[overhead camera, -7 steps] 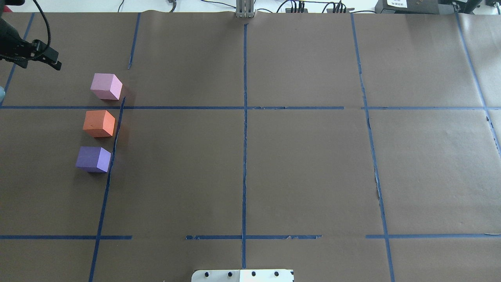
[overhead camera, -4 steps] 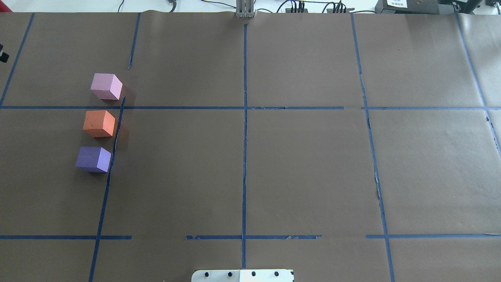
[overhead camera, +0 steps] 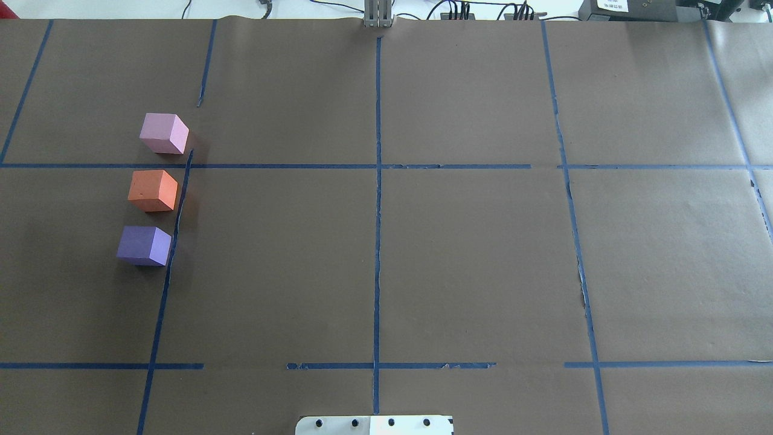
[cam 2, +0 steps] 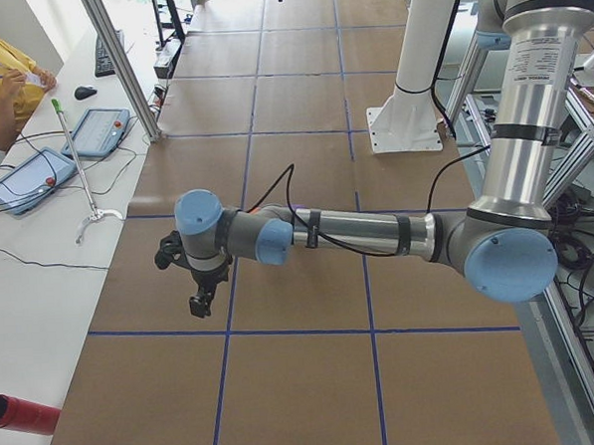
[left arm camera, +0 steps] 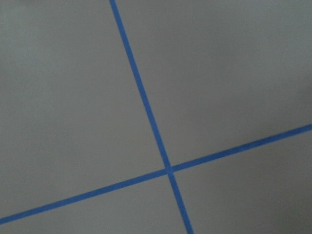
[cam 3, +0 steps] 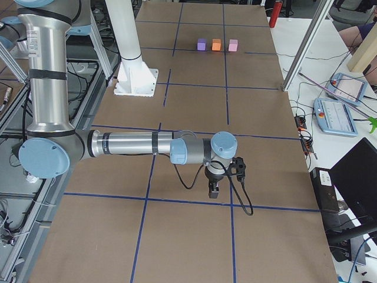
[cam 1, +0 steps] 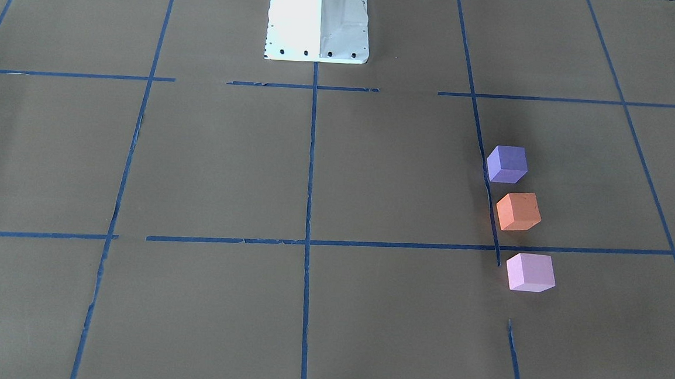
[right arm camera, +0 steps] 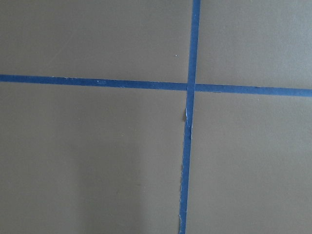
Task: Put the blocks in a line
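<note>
**Sitting in a finished-looking row, both arms hanging clear**

The three blocks are resting on the tabletop (overhead camera: 471, 260) left of its middle, in the half farther from the robot. The purple block (overhead camera: 144, 245) is lying nearest the robot's edge. The orange block (overhead camera: 153, 190) is sitting in the middle, and the pink block (overhead camera: 163, 133) is nearest the operators' edge. They are running alongside a blue tape line (overhead camera: 160, 302), not touching, with small and roughly even gaps. I judge that the line the task asks for is looking done, and the tape is probably serving as the guide.

The left fingers (cam 2: 198, 305) are pointing down over the left end of the tabletop. The right fingers (cam 3: 214, 191) are hanging over the right end, well apart from the blocks. Only side views are showing them, so I cannot tell whether either pair is apart or together. Both wrist views are showing only paper and tape crossings.

No writing is showing on the blocks; the orange one is carrying a small dark speck. A white label (overhead camera: 612, 5) on a dark box beyond the far right corner is too small to read.
</note>
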`<move>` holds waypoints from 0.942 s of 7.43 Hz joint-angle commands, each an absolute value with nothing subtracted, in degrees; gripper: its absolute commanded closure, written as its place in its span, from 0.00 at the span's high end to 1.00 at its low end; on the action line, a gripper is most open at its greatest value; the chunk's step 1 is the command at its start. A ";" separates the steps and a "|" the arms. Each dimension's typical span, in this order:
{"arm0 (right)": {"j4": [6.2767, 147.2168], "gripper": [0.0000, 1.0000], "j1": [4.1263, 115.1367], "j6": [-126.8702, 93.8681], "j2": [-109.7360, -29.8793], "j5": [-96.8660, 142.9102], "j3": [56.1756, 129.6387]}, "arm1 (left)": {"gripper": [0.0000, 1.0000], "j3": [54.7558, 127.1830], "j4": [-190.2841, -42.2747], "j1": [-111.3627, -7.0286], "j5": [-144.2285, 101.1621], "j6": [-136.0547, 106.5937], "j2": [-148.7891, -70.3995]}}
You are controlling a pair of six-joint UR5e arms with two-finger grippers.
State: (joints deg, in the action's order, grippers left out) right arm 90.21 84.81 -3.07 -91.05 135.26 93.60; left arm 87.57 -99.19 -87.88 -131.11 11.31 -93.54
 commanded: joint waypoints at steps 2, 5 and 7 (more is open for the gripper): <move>90.26 1.00 84.81 -3.08 -91.05 135.26 93.60 | 1.00 89.21 -99.84 -90.09 -131.22 15.21 -90.70; 90.26 1.00 84.81 -3.08 -91.05 135.26 93.60 | 1.00 89.30 -99.32 -91.23 -135.16 14.42 -90.27; 90.26 1.00 84.81 -3.08 -91.05 135.26 93.60 | 1.00 89.38 -99.49 -91.76 -135.79 13.72 -90.26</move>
